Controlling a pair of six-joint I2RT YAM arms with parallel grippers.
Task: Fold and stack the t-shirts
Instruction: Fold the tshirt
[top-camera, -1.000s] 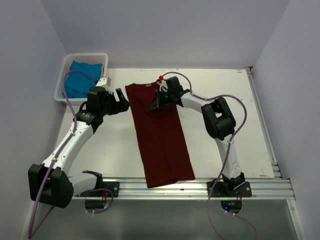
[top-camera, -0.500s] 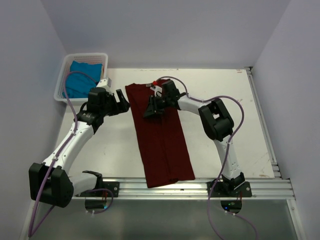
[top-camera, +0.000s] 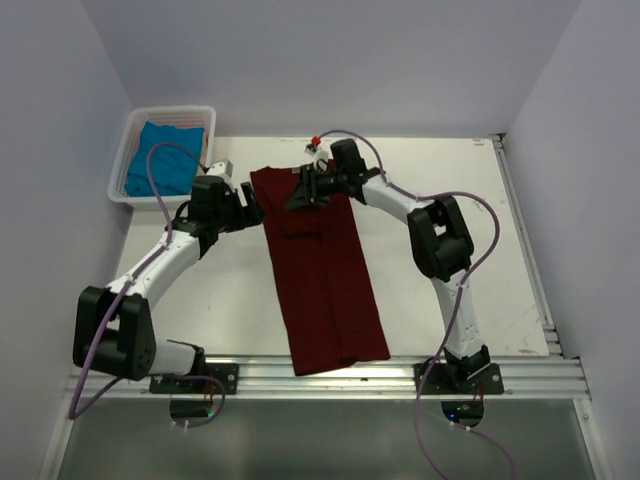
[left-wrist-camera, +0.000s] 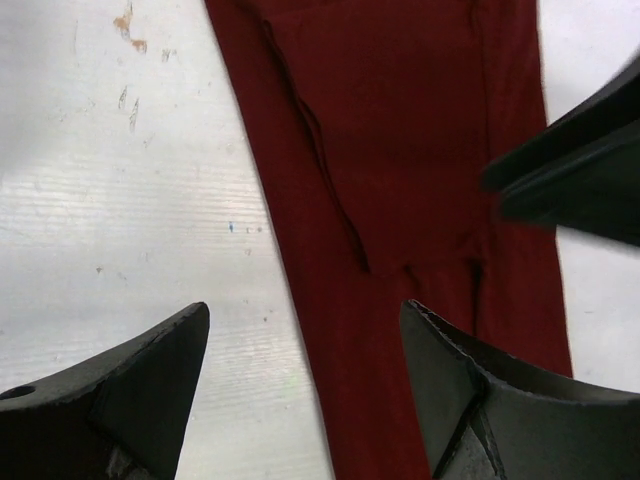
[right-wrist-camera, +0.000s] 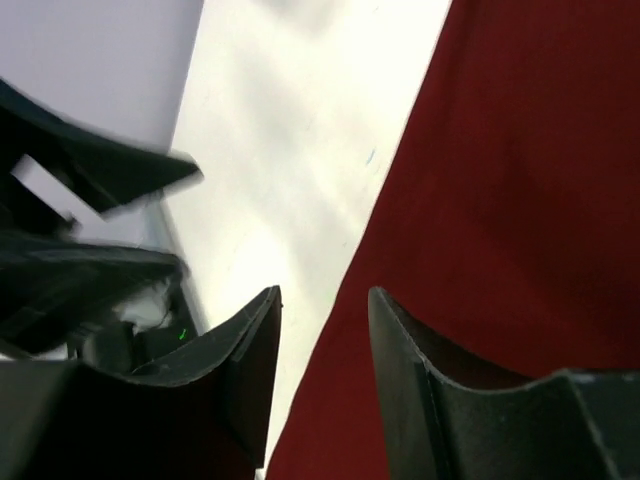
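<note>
A dark red t-shirt (top-camera: 325, 270), folded lengthwise into a long strip, lies on the white table from the back centre to the front rail. It also shows in the left wrist view (left-wrist-camera: 400, 180) and the right wrist view (right-wrist-camera: 500, 200). My left gripper (top-camera: 252, 207) is open at the shirt's upper left edge; its jaws straddle that edge (left-wrist-camera: 305, 350). My right gripper (top-camera: 300, 192) is open just above the shirt's top, near the left edge (right-wrist-camera: 325, 330), close to the left gripper. A folded blue t-shirt (top-camera: 160, 158) lies in the basket.
A white wire basket (top-camera: 128, 140) stands at the back left corner of the table. An aluminium rail (top-camera: 400, 375) runs along the front edge. Purple cables loop off both arms. Walls close in on the left, back and right.
My right gripper has moved left and back across the shirt's top toward its left edge. My left gripper has moved down at the shirt's left edge. The shirt has not moved.
</note>
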